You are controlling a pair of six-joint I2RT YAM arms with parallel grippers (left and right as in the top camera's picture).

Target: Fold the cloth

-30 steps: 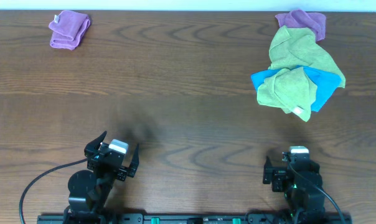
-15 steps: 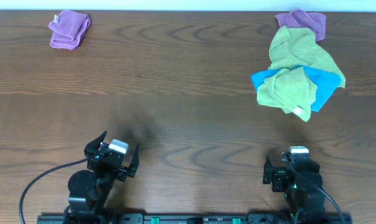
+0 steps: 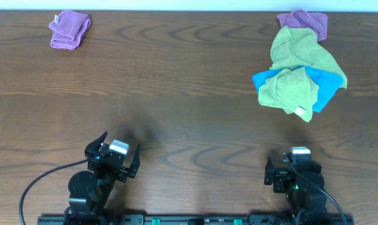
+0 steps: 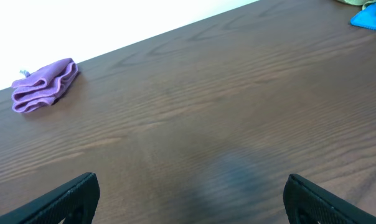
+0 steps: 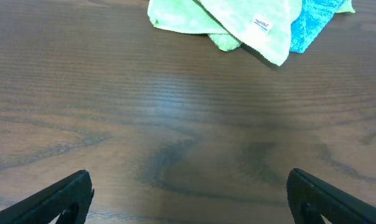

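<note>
Left gripper [image 4: 191, 196] and right gripper [image 5: 188, 190] are hovering low over the near edge of the dark wood-grain table [image 3: 189, 106], jaws gaping wide, gripping nothing; the soft lilac-purple microfibre cloth [image 3: 70, 30] is lying folded at the far left corner; lime-green cloths [image 3: 301, 56], blue cloth [image 3: 330, 89] and second purple cloth [image 3: 308, 22] are lying heaped far right.

the cloth [image 3: 70, 30] is lilac-purple and soft, folded into a small, loose, roughly oblong bundle. it lies in the upper left of the overhead frame, close to the far edge of the dark wooden desk [image 3: 176, 94]. in the left wrist view [image 4: 43, 84] its stacked folds show along one side, with a small white tag at its far end.
</note>
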